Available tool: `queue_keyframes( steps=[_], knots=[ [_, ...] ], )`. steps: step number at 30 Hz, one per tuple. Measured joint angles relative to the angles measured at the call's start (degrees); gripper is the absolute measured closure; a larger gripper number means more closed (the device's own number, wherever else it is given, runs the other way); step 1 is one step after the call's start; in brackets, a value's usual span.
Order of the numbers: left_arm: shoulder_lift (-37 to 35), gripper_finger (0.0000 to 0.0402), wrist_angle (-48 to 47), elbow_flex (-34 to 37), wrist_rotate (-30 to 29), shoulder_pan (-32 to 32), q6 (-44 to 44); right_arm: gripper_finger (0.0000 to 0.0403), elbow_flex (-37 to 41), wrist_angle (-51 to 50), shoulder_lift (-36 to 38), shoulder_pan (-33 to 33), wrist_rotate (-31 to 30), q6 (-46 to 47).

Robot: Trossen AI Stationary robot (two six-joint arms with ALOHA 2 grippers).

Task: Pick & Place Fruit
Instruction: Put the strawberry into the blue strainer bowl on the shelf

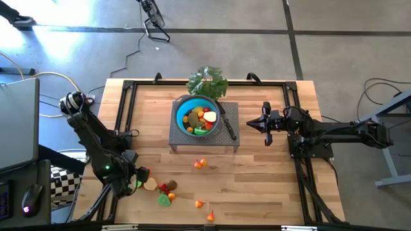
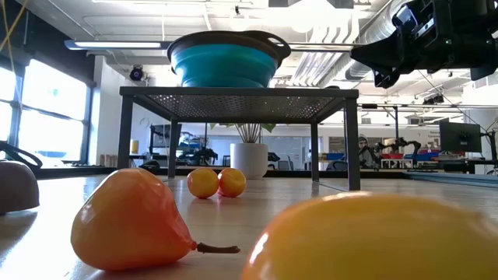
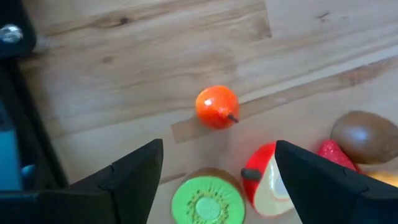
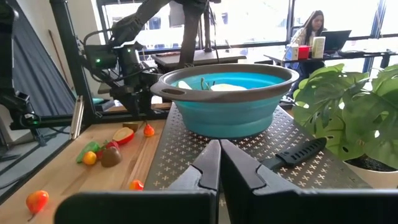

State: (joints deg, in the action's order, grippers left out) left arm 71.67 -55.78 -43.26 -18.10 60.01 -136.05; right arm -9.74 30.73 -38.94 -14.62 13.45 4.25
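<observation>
Sitting loose on the wood near the table's front-left: a fruit cluster with a kiwi half [image 3: 206, 200], an apple slice [image 3: 266, 186], a strawberry [image 3: 336, 155], a whole brown kiwi [image 3: 365, 135] and a small orange-red fruit [image 3: 217, 107] just apart from them. More fruit scattered: two small orange pieces [image 1: 201, 163] touching each other mid-table in front of the stand, two more [image 1: 204, 209] close to the front edge, one a pear shape [image 2: 132, 220] lying on its side. The rest is already in the blue bowl [image 1: 182, 109], which sits on a perforated metal stand [image 1: 192, 142].

Left gripper [image 3: 217, 171] hovers low over the front-left cluster, fingers spread wide, nothing between them; kiwi half and apple slice lie right under the gap.

Right gripper [image 1: 264, 124] parked above the table just right of the stand, fingers pressed together, empty, pointing at the bowl.

Black-handled knife [image 1: 228, 125] lies on the stand beside the bowl. Leafy green plant [image 1: 207, 81] behind the bowl at the table's far edge. Person seated at a laptop in the room beyond [image 4: 311, 31].
</observation>
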Motion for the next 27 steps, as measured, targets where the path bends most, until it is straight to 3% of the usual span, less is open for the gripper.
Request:
queue_keyframes(
  steps=[27],
  knots=[
    [11.29,0.0098,2.46,0.23,-1.74,-0.02,2.37,0.0401,0.00,-0.12,0.00,-0.01,0.00,-1.09]
  ],
)
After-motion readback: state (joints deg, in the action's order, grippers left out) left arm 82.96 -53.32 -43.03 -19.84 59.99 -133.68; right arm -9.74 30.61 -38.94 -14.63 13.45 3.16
